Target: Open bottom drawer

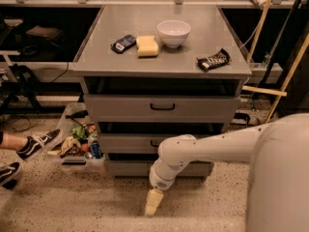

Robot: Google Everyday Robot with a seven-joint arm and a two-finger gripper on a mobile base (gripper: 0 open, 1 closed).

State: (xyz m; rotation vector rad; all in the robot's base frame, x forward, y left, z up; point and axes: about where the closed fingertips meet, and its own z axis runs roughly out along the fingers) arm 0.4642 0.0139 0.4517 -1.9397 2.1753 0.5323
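The grey cabinet has three drawers. The bottom drawer [124, 168] is the lowest grey panel, just above the floor, and it looks closed. Its handle is hidden behind my white arm [193, 149]. My gripper [153, 203] hangs in front of the bottom drawer's centre and a little below it. It points down at the floor with its cream fingers [153, 199] apart and holds nothing. The middle drawer [123, 142] and the top drawer [161, 108] with its black handle are closed.
On the cabinet top are a white bowl [174, 32], a yellow sponge [147, 46], a dark blue packet [123, 43] and a black snack bar [213, 60]. A clear bin of snacks [77, 146] stands at the cabinet's left foot. A person's sneakers [38, 143] are at the left.
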